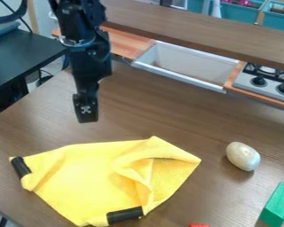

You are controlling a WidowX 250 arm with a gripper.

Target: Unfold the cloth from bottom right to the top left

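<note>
Okay, so your yellow cloth point(91, 177) is lying on the brown tabletop point(150, 111), lower left to lower middle of the camera view. It's spread pretty wide on the left, but you've got creases and a folded-over bit toward the right side, with one corner poking out to the right and another pointing up. One black piece point(20, 167) is on its left corner, and a second black cylinder point(124, 214) sits at the bottom edge, tilted slightly.

Your hand point(86, 108) hangs down in the upper left, fingertip end pointing at the tabletop, well apart from the cloth. You're seeing it from an angle where one side hides the other, so I can't tell if it's wide or narrow.

Right of the cloth you've got a pale egg-shaped thing point(243, 156), then a green block point(278, 205) lower down near the right edge. A bit of something red point(198, 225) pokes in at the bottom. Behind the tabletop there's your toy sink point(183, 64), with the stove point(257, 81) to the right of it, and teal bins point(244, 13) up top.
</note>
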